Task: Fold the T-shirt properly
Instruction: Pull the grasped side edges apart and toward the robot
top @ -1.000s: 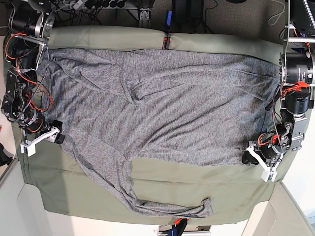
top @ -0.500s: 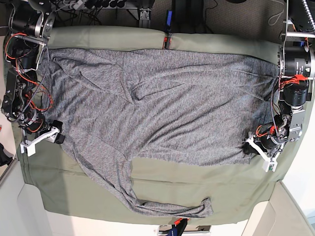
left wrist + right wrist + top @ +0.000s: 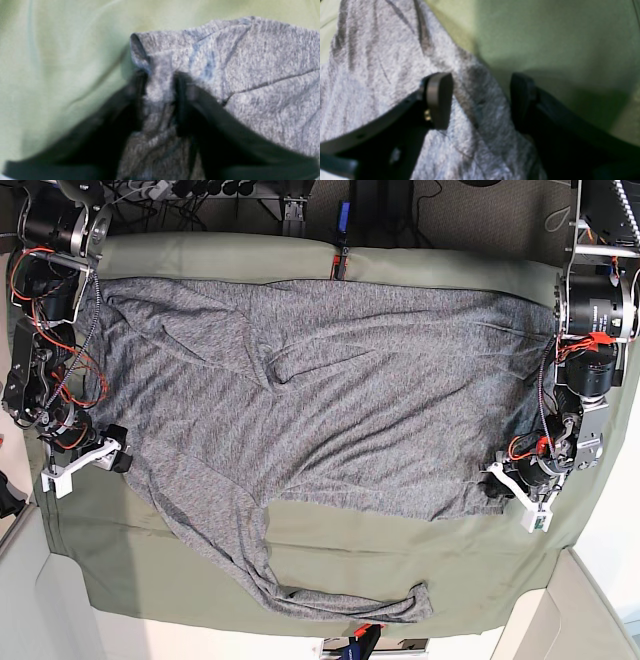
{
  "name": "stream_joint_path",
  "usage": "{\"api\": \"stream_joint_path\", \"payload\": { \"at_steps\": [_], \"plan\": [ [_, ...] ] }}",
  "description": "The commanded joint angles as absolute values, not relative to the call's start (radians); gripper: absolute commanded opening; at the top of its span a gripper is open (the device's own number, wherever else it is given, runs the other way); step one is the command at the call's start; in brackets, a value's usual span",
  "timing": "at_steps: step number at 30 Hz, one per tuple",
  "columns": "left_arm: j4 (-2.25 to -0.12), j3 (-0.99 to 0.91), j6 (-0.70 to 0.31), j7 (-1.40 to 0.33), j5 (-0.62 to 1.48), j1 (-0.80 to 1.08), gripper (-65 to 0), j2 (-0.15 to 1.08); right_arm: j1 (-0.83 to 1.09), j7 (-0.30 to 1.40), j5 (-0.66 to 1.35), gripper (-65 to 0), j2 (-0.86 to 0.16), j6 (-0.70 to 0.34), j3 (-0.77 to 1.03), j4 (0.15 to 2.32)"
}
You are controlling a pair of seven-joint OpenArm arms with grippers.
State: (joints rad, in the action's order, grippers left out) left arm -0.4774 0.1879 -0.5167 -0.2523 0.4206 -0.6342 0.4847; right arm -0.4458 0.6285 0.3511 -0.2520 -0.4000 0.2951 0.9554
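1. The left gripper (image 3: 158,100) is closing on a bunched corner of the T-shirt (image 3: 330,400) at the lower right of the base view; earlier its jaws stood wider, beside the hem.
2. That suggests the fold's first grasp is not yet secured on this side.
3. The right gripper (image 3: 480,100) stays spread, straddling the shirt's edge at centre left, gripping nothing.
4. The shirt lies spread across the table cloth (image 3: 400,560), unmoved.

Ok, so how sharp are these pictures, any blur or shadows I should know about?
Left wrist view: soft and smeared; the left gripper fingers are dark blurs still open around the shirt. Right wrist view: also out of focus; the right gripper casts a shadow on the green cloth. Base view: sharp and evenly lit.
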Motion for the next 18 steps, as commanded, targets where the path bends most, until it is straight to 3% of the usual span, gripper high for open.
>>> {"api": "stream_joint_path", "payload": {
  "at_steps": [1,6,8,15,18],
  "plan": [
    [-0.490,0.184,-0.534,-0.239,0.429,-0.662,-51.0,0.493,-0.468,0.619,0.367,-28.1,-0.263,-0.405,0.297,0.971],
    [-0.490,0.184,-0.535,-0.223,0.428,-0.662,-61.2,0.494,-0.468,0.602,0.366,-30.3,-0.263,-0.405,0.297,0.971],
    [-0.490,0.184,-0.535,-0.213,0.428,-0.662,-65.0,0.494,-0.468,0.602,0.365,-38.6,-0.263,-0.405,0.297,0.971],
    [-0.492,0.184,-0.535,-0.178,0.429,-0.673,-65.0,0.498,-0.468,0.602,0.363,-64.9,-0.263,-0.457,0.297,0.971],
    [-0.496,0.184,-0.540,-0.160,0.429,-0.685,-65.0,0.508,-0.468,0.602,0.367,-65.0,-0.264,-0.502,0.297,0.976]
  ]
}}
